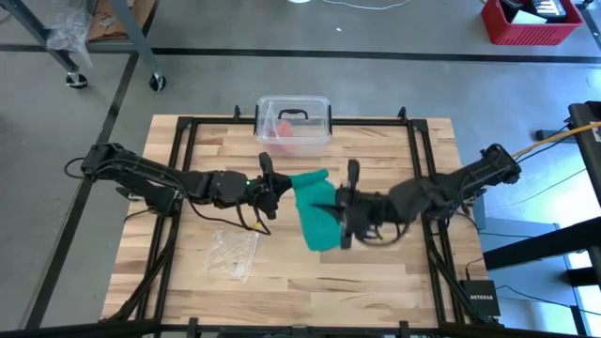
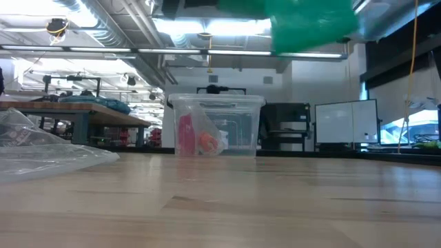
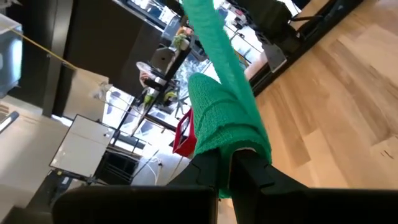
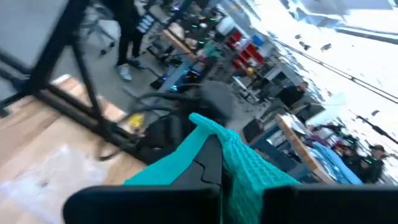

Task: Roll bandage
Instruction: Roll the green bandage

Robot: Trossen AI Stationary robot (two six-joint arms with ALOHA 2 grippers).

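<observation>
The green bandage (image 1: 316, 208) hangs in the air over the middle of the table, stretched between my two grippers. My left gripper (image 1: 282, 192) comes in from the table's left and is shut on the bandage's far end. My right gripper (image 1: 344, 214) comes in from the right and is shut on it nearer the table's front. In the low view only a bunch of the bandage (image 2: 310, 24) shows at the top, well above the tabletop. The left wrist view shows the bandage (image 3: 217, 74) running away from my fingers as a strip. My left gripper pinches a bunched, folded mass of the bandage (image 3: 239, 140) between its two fingers, in several layers. The fingers (image 3: 252, 174) come nearly level from the table's left. From there the strip runs away, clear of the table. My right gripper pinches the bandage (image 4: 249, 168) between its shut fingers (image 4: 208, 165), coming level from the table's right. The cloth drapes over both sides of the fingers. The bandage is lifted clear of the table.
A clear plastic box with a black handle (image 1: 294, 120) stands at the table's far edge, with red and orange things inside (image 2: 196, 138). A clear plastic wrapper (image 1: 233, 253) lies near the front left. Black frame rails (image 1: 178, 169) run along the table's sides.
</observation>
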